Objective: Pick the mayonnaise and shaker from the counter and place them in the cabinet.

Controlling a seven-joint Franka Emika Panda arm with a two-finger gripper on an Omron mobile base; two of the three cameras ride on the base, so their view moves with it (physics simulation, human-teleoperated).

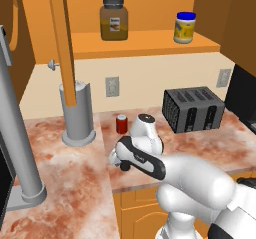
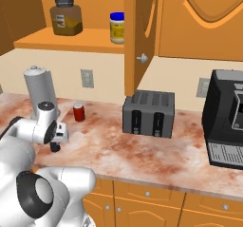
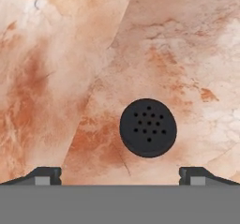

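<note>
The mayonnaise [image 1: 184, 27], a pale-yellow jar with a blue lid, stands on the orange shelf [image 1: 145, 43] of the cabinet, right of the open door [image 1: 62, 38]. The black shaker [image 3: 148, 128] stands upright on the marble counter; the hand view looks straight down on its round, holed top. My gripper [image 3: 121, 175] hangs open just above it, with the fingertips [image 3: 47, 174] spread wide and the shaker lying between their lines, a little toward the right one. From the base views the shaker [image 1: 124, 166] peeks out dark under the hand [image 2: 57, 138].
An amber jar [image 1: 114, 19] with a dark lid shares the shelf at the left. A small red can [image 1: 121, 124] stands just behind the hand. A grey cylinder [image 1: 77, 114], a dark toaster [image 1: 194, 109] and a black appliance [image 2: 228, 126] line the counter.
</note>
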